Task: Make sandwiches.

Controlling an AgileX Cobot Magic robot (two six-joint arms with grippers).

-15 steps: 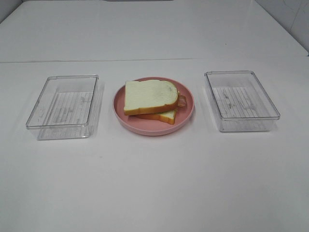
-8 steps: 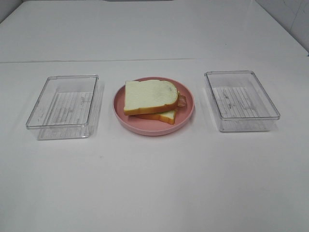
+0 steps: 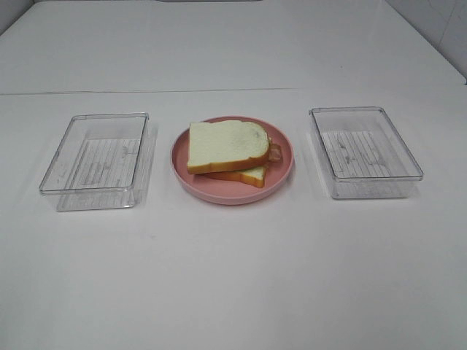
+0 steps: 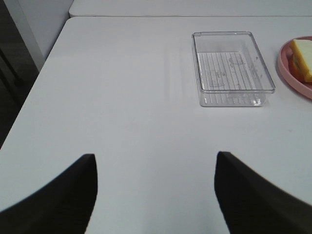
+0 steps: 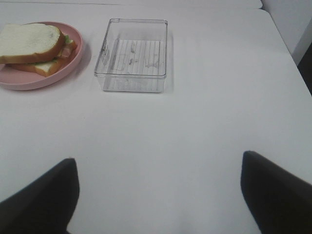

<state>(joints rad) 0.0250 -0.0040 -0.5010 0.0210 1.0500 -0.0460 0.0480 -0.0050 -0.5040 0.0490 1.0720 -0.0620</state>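
Observation:
The sandwich (image 3: 226, 144) lies on a round pink plate (image 3: 228, 195) in the middle of the white table. Its top bread slice sits skewed over the bottom slice (image 3: 246, 175), and a strip of bacon (image 3: 275, 152) pokes out on the right. Neither gripper shows in the exterior high view. In the left wrist view my left gripper (image 4: 156, 195) hangs open over bare table, well short of the left tray (image 4: 233, 100). My right gripper (image 5: 158, 195) is open too, with nothing between its fingers and the sandwich (image 5: 30, 41) far off.
Two empty clear plastic trays flank the plate, one on the left (image 3: 95, 198) and one on the right (image 3: 368, 189). The right tray (image 5: 130, 84) stands beside the plate (image 5: 29, 82). The table's left edge (image 4: 46, 63) drops to a dark floor.

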